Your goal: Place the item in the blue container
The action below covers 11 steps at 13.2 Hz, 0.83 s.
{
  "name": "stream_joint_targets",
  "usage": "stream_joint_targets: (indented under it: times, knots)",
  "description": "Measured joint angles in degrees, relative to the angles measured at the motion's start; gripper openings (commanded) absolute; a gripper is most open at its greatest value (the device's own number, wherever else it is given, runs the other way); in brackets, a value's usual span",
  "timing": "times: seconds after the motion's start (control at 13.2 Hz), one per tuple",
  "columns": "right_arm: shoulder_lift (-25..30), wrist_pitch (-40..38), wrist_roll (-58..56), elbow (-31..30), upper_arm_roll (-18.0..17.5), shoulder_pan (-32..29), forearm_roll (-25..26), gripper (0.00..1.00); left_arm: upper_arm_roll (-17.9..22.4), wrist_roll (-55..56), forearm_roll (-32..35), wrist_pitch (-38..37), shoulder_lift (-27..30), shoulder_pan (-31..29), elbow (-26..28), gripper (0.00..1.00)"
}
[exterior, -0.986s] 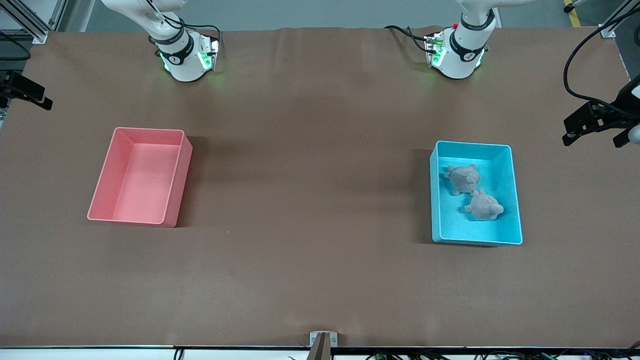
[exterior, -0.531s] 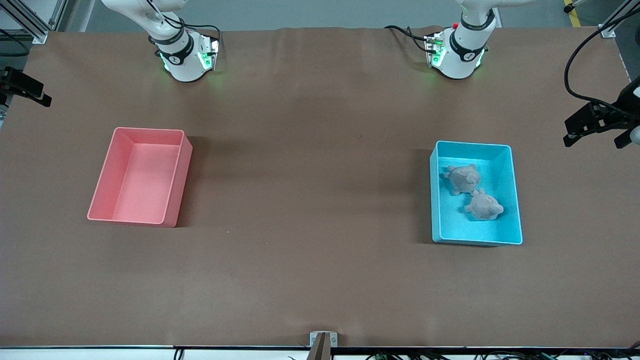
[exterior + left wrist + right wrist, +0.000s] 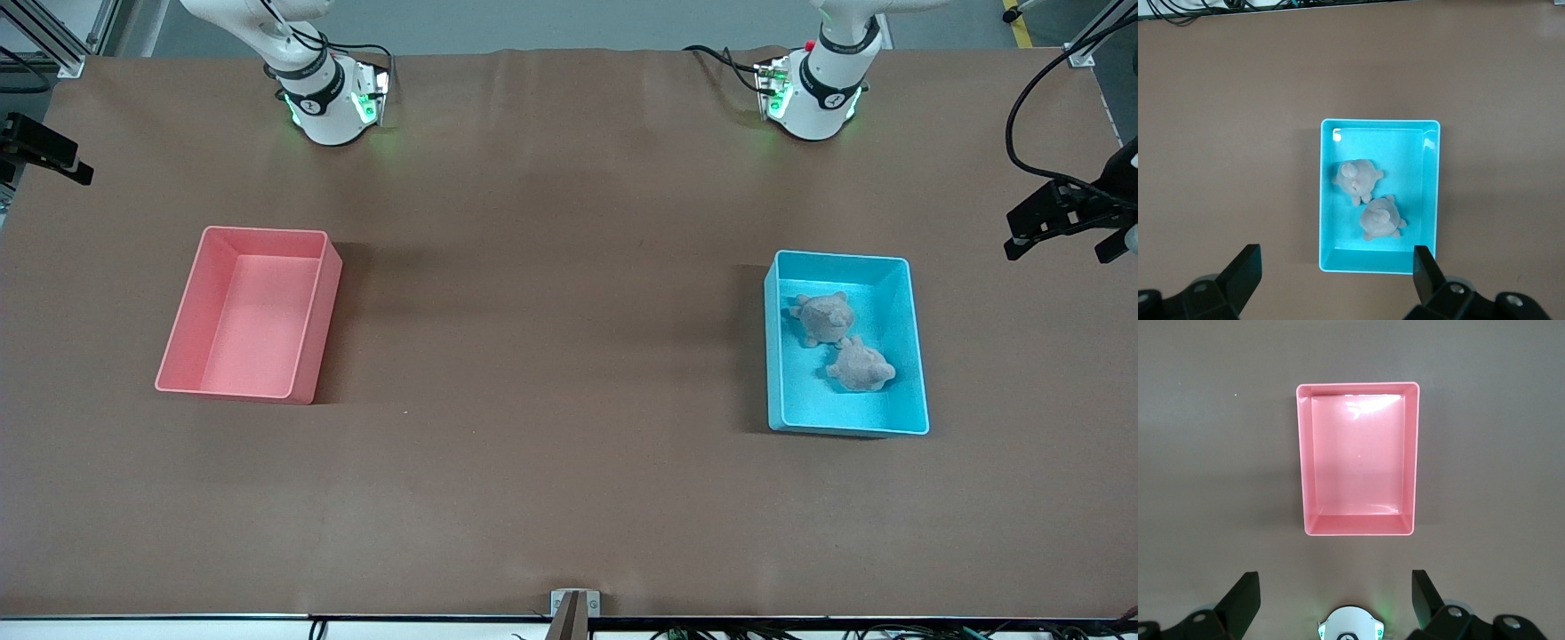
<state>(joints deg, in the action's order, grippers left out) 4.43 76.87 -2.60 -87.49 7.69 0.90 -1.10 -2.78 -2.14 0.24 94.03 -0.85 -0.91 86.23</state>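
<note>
While both arms wait high up, the big brown table (image 3: 551, 462) holds two bins that sit well apart. The pink bin (image 3: 252, 312) sits toward the right arm's end of the table. It has low straight walls and a bare pink floor. The blue container (image 3: 845, 343) sits toward the left arm's end. It is the same shape as the pink one.

Two small grey stuffed animals lie inside the blue container. One stuffed animal (image 3: 824, 318) is farther from the front camera, near the wall that faces the middle of the table. The other stuffed animal (image 3: 860, 365) lies nearer to the front camera and just beside the first; they look like they touch. Both rest on the blue floor, with bare blue floor showing around them.

The left claw (image 3: 1337, 280) hangs high over the table by the blue container, and its wrist view looks straight down at the bin and both toys. Its two fingers (image 3: 1243, 272) stand wide apart with nothing between them. The right claw (image 3: 1335, 600) hangs high over the table by the pink bin. Its two fingers (image 3: 1245, 593) are also spread wide and hold nothing.
</note>
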Motion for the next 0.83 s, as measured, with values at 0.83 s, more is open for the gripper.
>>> stream_joint_targets:
  times: [0.83]
  knots:
    - [0.19, -0.54, -0.07, 0.00, -0.30, 0.33, -0.03, 1.00, 0.21, 1.04, -1.73, -0.02, 0.00, -0.24, -0.13, 1.00]
